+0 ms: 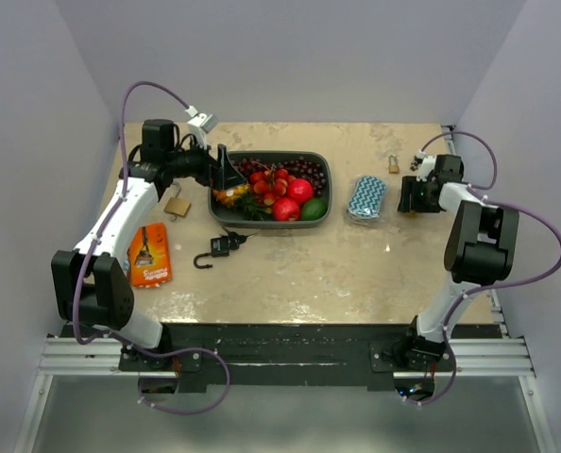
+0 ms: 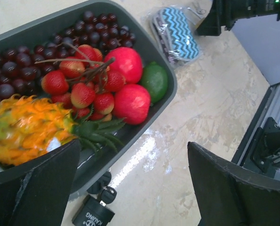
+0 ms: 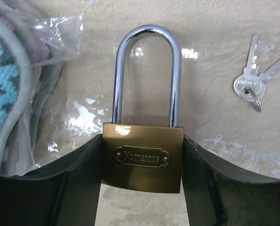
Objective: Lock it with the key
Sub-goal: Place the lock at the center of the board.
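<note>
My right gripper (image 3: 142,139) is shut on the body of a brass padlock (image 3: 142,160), one finger on each side. Its steel shackle points away from me and sits in the body, low over the table. Two silver keys on a ring (image 3: 250,84) lie just right of it. In the top view this padlock (image 1: 393,164) is at the back right, in front of the right gripper (image 1: 401,187). A black padlock (image 1: 220,246) with an open shackle and a key (image 2: 105,194) in it lies in front of the tray. My left gripper (image 2: 133,188) is open and empty over the tray's left edge.
A grey tray (image 1: 326,189) of fruit stands mid-table. A blue zigzag pouch in plastic (image 1: 366,198) lies just left of the right gripper. A second brass padlock (image 1: 177,206) and an orange packet (image 1: 149,255) lie by the left arm.
</note>
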Robot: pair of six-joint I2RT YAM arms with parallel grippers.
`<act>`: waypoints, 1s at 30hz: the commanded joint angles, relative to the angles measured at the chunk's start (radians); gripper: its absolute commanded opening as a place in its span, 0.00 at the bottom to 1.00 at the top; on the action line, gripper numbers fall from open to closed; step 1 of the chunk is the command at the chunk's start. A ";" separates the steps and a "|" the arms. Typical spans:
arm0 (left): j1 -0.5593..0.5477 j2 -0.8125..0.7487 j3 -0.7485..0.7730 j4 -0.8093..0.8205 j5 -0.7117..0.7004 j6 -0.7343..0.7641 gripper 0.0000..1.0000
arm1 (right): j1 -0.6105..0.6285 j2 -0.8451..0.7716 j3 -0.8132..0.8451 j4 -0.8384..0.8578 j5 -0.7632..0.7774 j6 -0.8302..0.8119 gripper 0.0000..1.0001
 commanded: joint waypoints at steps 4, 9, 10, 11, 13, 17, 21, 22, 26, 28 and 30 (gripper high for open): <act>0.025 -0.029 -0.002 -0.023 -0.085 0.045 0.99 | 0.025 0.028 0.090 0.081 0.021 0.029 0.12; 0.025 -0.031 -0.004 -0.031 -0.130 0.058 0.99 | 0.036 0.054 0.104 0.090 0.047 0.035 0.22; 0.025 -0.028 0.001 -0.037 -0.137 0.063 0.99 | 0.038 0.057 0.111 0.093 0.055 0.038 0.24; 0.025 -0.023 0.007 -0.058 -0.145 0.071 0.99 | 0.038 0.062 0.115 0.089 0.060 0.040 0.27; 0.025 -0.011 0.039 -0.097 -0.144 0.118 0.99 | 0.038 0.069 0.122 0.080 0.058 0.043 0.32; 0.029 0.006 0.065 -0.169 -0.124 0.176 0.99 | 0.042 0.062 0.121 0.070 0.058 0.045 0.54; 0.049 0.000 0.062 -0.180 -0.099 0.200 0.99 | 0.042 0.043 0.125 0.054 0.048 0.043 0.68; 0.052 0.003 0.061 -0.181 -0.093 0.204 0.99 | 0.042 0.042 0.134 0.049 0.046 0.043 0.70; 0.075 0.017 0.054 -0.201 -0.070 0.215 0.99 | 0.042 0.031 0.153 0.044 0.044 0.043 0.80; 0.094 0.020 0.051 -0.206 -0.062 0.227 0.99 | 0.042 0.031 0.176 0.028 0.040 0.040 0.83; 0.117 0.017 0.054 -0.241 -0.041 0.261 0.99 | 0.042 0.016 0.188 0.011 0.032 0.035 0.84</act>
